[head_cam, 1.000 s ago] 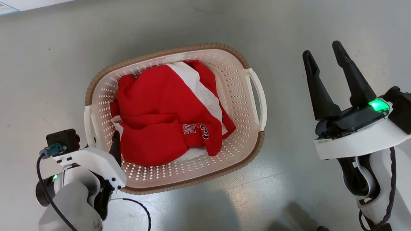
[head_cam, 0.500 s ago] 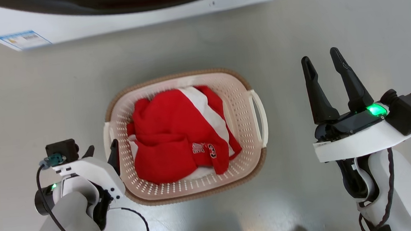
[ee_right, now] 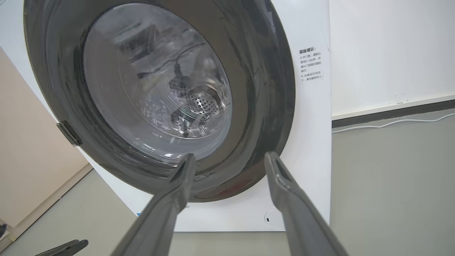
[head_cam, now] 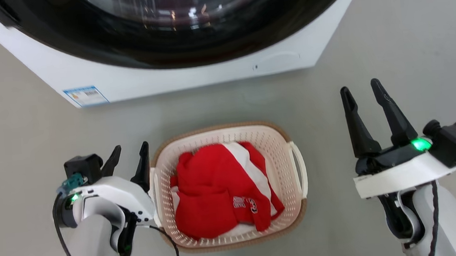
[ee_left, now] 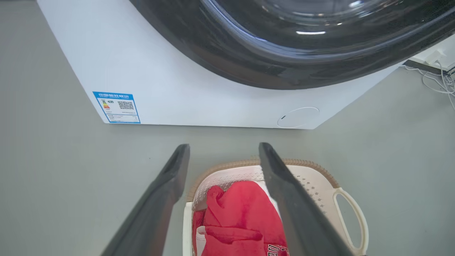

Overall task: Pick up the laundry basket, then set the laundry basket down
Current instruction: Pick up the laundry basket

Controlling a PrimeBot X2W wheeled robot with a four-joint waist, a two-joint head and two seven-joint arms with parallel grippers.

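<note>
The laundry basket (head_cam: 274, 144) stands on the grey floor in front of the washing machine, cream and perforated with a tan rim. A red and white garment (head_cam: 216, 190) lies in it. My left gripper (head_cam: 130, 148) is open right beside the basket's left rim, apart from it, with nothing between its fingers. In the left wrist view the left gripper (ee_left: 224, 145) points over the basket (ee_left: 316, 185) toward the machine. My right gripper (head_cam: 360, 87) is open and empty, well to the right of the basket's right handle (head_cam: 301, 167). The right gripper (ee_right: 231, 155) faces the machine's door.
A white washing machine (head_cam: 191, 74) with a round dark glass door (ee_right: 156, 89) stands just beyond the basket. White cables (ee_right: 391, 122) run along the wall's foot to its right. A beige panel (ee_right: 28, 149) stands at its left.
The head camera has tilted up, bringing the washing machine into view. My left gripper has risen from the basket's left handle, and both its fingers now stand free beside the rim.
</note>
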